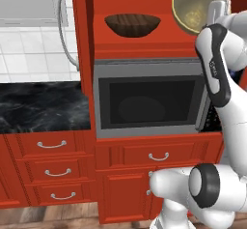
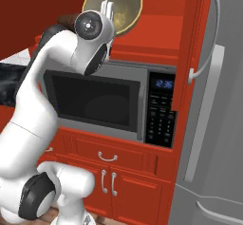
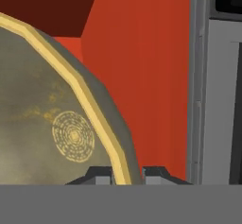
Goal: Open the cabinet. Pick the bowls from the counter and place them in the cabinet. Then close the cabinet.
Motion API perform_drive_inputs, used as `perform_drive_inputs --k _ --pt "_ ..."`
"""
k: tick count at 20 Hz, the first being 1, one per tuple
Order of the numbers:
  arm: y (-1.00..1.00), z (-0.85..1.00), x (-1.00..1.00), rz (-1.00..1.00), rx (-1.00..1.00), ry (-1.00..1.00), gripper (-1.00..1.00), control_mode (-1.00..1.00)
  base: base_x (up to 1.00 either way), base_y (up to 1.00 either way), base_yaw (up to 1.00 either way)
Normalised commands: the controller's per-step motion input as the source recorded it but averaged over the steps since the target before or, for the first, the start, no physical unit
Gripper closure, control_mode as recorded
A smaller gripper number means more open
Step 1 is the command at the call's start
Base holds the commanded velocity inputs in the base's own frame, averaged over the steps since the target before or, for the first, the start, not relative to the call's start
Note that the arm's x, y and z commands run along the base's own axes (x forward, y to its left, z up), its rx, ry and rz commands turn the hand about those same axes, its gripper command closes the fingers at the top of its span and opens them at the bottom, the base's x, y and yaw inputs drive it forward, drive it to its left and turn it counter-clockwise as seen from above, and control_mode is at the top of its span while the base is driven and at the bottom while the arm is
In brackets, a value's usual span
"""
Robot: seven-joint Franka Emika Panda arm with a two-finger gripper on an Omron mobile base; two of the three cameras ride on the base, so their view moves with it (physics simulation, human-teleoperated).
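The red cabinet (image 1: pixel 144 47) stands open, its left door (image 1: pixel 83 35) and right door (image 2: pixel 192 29) swung outward. On its shelf rests the dark brown bowl (image 1: pixel 132 24), whose edge also shows behind the arm (image 2: pixel 66 20). To the right of it the pale beige bowl (image 1: pixel 193 8) hangs tilted on its side inside the cabinet opening, above the shelf. My gripper (image 1: pixel 217 11) (image 2: pixel 107 5) is shut on this bowl's rim. In the hand view the yellow rim of the beige bowl (image 3: pixel 47 124) passes between my gripper's tips (image 3: pixel 127 175). The black counter (image 1: pixel 43 105) lies lower left.
A microwave (image 1: pixel 149 100) (image 2: pixel 109 100) sits directly under the cabinet shelf. Red drawers (image 1: pixel 58 172) line the space below the counter. A grey fridge (image 2: pixel 218 124) stands close on the right, just beyond the open right door and its curved handle (image 2: pixel 211 34).
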Motion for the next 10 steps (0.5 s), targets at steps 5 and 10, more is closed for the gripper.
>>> perform_drive_inputs --k 5,10 --pt "-0.09 -0.12 0.44 0.08 0.00 0.01 1.00 -1.00 0.00 0.00 0.00" --pt "-0.08 -0.13 0.45 0.08 0.00 0.00 1.00 -1.00 0.00 0.00 0.00"
